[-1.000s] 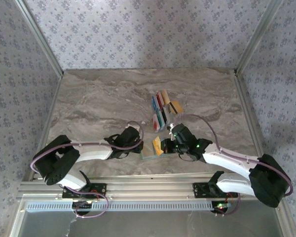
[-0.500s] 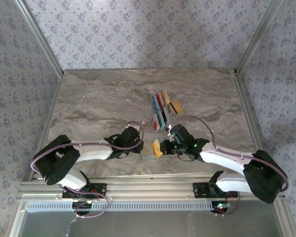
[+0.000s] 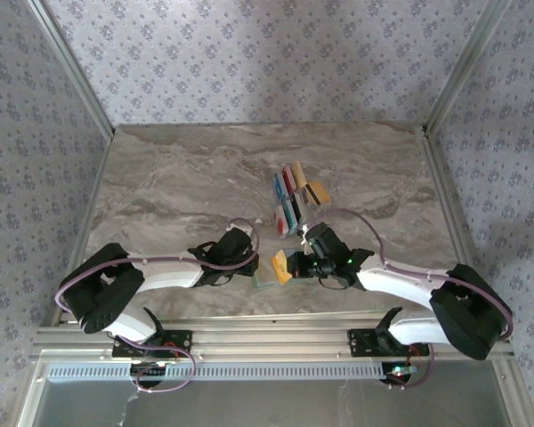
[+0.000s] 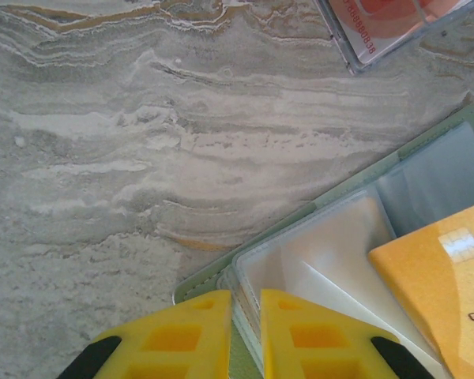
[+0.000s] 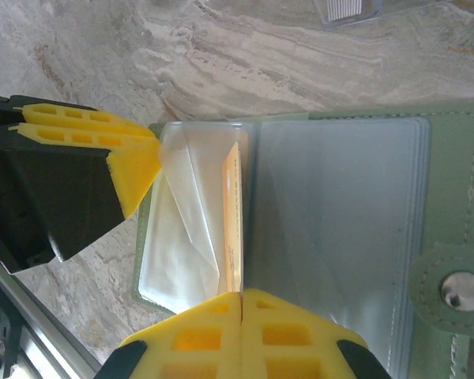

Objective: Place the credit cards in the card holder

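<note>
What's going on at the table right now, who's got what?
The left gripper is at the edge of a clear pocket of the open green card holder, its fingers a little apart. The right gripper is shut on an orange credit card, held edge-on at that pocket; whether its edge is inside yet I cannot tell. The other credit cards lie in a cluster farther back on the marble table.
</note>
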Robot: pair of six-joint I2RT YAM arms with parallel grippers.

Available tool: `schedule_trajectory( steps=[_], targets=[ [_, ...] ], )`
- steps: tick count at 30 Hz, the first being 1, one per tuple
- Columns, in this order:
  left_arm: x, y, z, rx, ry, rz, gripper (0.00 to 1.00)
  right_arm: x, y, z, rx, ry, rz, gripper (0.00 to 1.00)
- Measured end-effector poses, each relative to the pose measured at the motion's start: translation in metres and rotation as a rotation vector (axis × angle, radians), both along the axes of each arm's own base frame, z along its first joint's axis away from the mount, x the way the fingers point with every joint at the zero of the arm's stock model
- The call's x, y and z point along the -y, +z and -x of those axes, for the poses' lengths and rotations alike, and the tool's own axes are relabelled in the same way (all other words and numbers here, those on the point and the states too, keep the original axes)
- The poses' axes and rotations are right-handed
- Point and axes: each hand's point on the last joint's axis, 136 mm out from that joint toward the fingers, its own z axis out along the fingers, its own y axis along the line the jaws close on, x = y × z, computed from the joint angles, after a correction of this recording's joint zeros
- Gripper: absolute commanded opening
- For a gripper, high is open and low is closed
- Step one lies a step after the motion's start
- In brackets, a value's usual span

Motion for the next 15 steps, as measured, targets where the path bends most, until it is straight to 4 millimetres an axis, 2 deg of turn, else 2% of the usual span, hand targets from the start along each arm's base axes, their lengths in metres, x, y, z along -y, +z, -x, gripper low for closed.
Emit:
schedule_trajectory(
  steps=[8,12,15],
  targets=[
    [0.003,0.014,0.003,0.008,-0.024,0.033,0.23,0.000,-0.005,-0.004,-0.018,-0.006,-0.015,0.00],
    [0.004,0.031,0.005,0.034,-0.032,0.069,0.23,0.002,-0.006,-0.006,-0.019,-0.015,-0.020,0.00],
    [0.001,0.037,0.006,0.045,-0.031,0.075,0.19,0.004,-0.008,-0.006,-0.026,-0.022,-0.020,0.00]
  ],
)
